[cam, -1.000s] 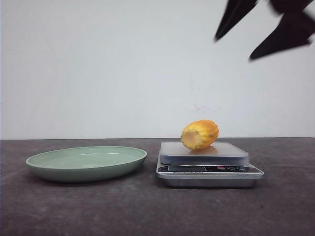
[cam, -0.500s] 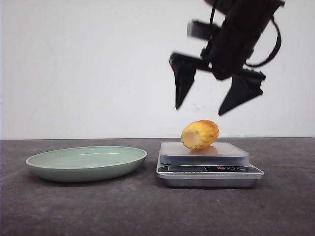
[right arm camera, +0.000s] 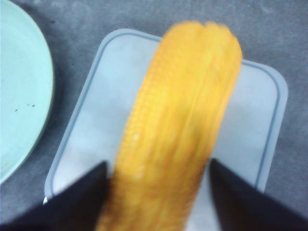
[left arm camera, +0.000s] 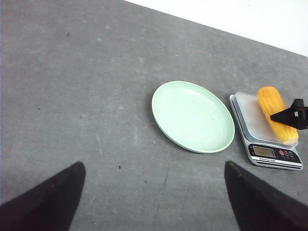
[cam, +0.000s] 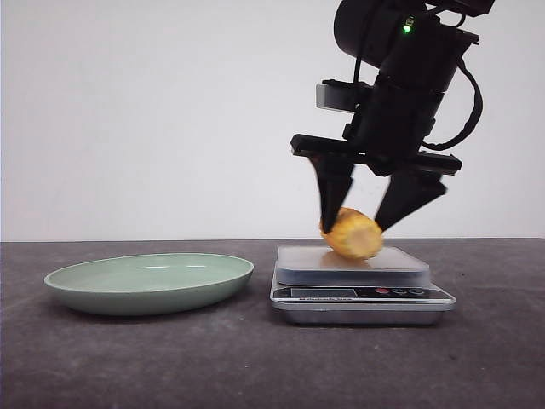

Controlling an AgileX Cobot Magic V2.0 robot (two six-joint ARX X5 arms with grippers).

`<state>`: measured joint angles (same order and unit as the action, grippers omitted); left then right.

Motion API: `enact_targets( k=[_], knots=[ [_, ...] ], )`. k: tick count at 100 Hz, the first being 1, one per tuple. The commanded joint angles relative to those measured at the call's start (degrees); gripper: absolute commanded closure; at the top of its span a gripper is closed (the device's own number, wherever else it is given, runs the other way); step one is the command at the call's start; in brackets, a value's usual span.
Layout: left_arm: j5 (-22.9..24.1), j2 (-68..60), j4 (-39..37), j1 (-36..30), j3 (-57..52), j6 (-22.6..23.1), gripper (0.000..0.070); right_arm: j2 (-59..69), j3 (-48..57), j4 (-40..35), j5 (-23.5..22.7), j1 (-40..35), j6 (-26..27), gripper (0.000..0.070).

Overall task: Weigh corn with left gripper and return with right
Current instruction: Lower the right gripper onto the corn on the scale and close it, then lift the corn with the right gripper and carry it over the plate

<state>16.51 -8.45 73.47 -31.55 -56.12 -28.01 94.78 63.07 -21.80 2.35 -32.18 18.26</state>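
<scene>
right pincer (cam: 356, 223) astride corn (cam: 352, 234) (blurry), on scale (cam: 362, 294)

Low front view, high left-wrist overview, close right-wrist view, all sharing scale (cam: 362, 285)

I'm looking across a dark grey desk (cam: 128, 358), matte and lightly scuffed, running to its far edge, where a plain white wall (cam: 153, 111) rises, evenly lit, bare but for a faint smudge behind the scale.
</scene>
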Motion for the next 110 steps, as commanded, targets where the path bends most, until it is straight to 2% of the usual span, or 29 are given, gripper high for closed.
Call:
enact_targets(
  k=[1, 23, 36, 52, 59, 78, 110],
  knots=[
    [0.0, -0.1, -0.8, -0.3, -0.7, 0.5, 0.0149, 1.1, 0.8, -0.1, 0.0, -0.4, 0.5, 0.07],
    [-0.1, -0.1, -0.8, -0.3, -0.7, 0.5, 0.0149, -0.2, 0.9, 0.5, 0.5, -1.6, 0.2, 0.07],
    [-0.1, -0.1, -0.7, -0.3, -0.7, 0.4, 0.0149, -3.9, 1.7, 0.8, 0.4, -4.2, -2.1, 0.07],
    [0.0, -0.1, -1.1, -0.3, -0.7, 0.5, 0.0149, -6.5, 7.0, 0.3, -3.0, -9.0, -2.6, 0.07],
    [0.0, -0.1, -1.3, -0.3, -0.7, 0.4, 0.0149, -6.2, 10.3, 0.0, -3.0, -11.3, -2.6, 0.07],
    [0.0, -0.1, -2.3, -0.3, -0.7, 0.4, 0.0149, 0.1, 19.3, 0.1, -2.5, -16.9, -2.5, 0.07],
    [-0.1, -0.1, -2.3, -0.3, -0.7, 0.0, 0.0149, 15.6, 27.8, 0.0, -2.5, -18.2, -0.7, 0.07]
  ],
)
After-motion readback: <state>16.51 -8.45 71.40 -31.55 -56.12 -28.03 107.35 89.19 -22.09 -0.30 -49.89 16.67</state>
